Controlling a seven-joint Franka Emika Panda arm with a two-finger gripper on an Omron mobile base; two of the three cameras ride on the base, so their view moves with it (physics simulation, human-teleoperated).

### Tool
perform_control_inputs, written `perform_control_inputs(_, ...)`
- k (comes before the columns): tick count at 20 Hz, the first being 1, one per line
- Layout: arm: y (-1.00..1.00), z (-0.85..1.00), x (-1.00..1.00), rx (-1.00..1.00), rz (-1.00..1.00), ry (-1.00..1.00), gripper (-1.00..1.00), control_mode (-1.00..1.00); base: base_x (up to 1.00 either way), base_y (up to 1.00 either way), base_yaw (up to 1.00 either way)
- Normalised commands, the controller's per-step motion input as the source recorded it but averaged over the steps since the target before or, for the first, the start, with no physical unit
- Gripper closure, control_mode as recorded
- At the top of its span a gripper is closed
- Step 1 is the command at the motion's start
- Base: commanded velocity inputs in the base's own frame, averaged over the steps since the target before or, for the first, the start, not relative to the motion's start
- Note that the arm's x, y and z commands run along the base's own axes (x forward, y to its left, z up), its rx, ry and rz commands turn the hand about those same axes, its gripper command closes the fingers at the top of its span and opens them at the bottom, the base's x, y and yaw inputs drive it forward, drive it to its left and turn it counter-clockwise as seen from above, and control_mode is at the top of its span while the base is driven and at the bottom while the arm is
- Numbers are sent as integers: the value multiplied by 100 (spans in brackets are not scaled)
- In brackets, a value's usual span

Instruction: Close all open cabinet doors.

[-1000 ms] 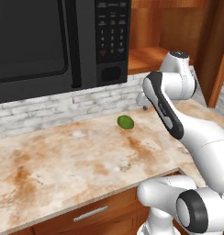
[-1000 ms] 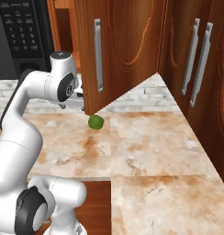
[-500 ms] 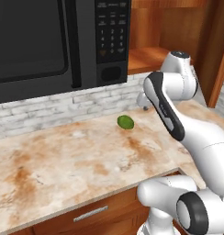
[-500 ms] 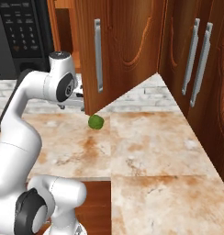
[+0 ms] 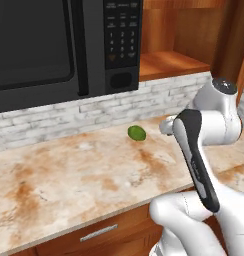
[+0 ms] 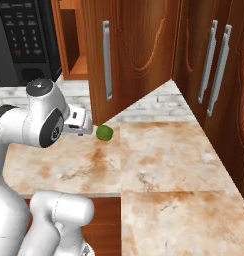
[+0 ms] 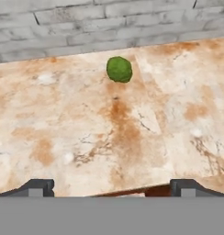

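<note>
One cabinet door (image 6: pixel 134 55) stands swung open over the counter, its silver bar handle (image 6: pixel 107 60) facing the right base view. Behind it shows the bare wooden shelf (image 5: pixel 169 62) of the cabinet. Two more cabinet doors (image 6: pixel 234 85) on the right wall are shut, handles side by side. My gripper (image 7: pixel 112 187) is open with nothing between its fingertips (image 7: pixel 36 186). It hovers low over the counter, left of the open door's lower edge, and looks toward the brick wall.
A green lime (image 7: pixel 119 69) lies on the marble counter (image 5: pixel 84 175) just ahead of the gripper, below the open door. A black microwave (image 5: pixel 54 45) hangs at the left. A drawer front (image 5: pixel 99 232) sits under the counter edge.
</note>
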Motion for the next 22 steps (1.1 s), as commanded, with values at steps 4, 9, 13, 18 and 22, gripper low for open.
perform_control_inputs(4,-6,0,-74,-4,0,-39,-100,-100,0,0,0)
perform_control_inputs(9,-33,0,-42,-6,1,-41,-100,-100,0,0,0)
perform_control_inputs(13,-41,1,-23,-4,2,-41,-100,-100,0,0,0)
perform_control_inputs(18,-53,1,-8,-3,8,-41,-100,-100,0,0,0)
perform_control_inputs(22,-59,0,0,0,10,-37,-100,-100,0,0,0)
